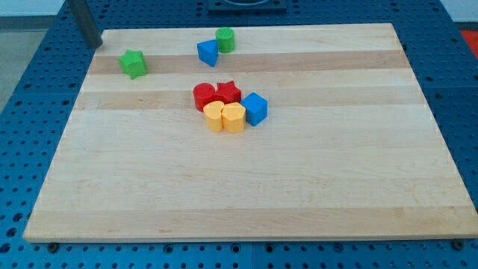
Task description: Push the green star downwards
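Observation:
The green star [133, 63] lies near the top left of the wooden board [246, 194]. My rod comes down from the view's top left, and my tip [96, 45] rests at the board's top left corner. The tip is up and to the left of the green star, apart from it by a short gap.
A blue triangle-like block [208, 52] touches a green cylinder [225, 39] near the top middle. A cluster sits mid-board: red cylinder [204, 96], red star [228, 92], blue cube [255, 108], two yellow blocks [215, 117] [234, 118]. A blue pegboard [30, 90] surrounds the board.

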### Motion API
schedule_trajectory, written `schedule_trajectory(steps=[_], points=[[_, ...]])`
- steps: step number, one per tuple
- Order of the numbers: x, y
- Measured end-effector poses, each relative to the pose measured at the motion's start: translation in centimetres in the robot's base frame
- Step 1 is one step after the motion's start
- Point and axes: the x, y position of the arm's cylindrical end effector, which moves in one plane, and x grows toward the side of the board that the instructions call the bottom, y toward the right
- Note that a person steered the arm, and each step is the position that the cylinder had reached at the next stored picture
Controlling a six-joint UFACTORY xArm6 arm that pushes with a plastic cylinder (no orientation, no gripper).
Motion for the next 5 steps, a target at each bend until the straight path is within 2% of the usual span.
schedule_trajectory(steps=[1, 2, 3, 4, 5], points=[[0.1, 1.3], [2.6, 3.1], [8.4, 5.4], [7.7, 6.1], [2.1, 6.1]])
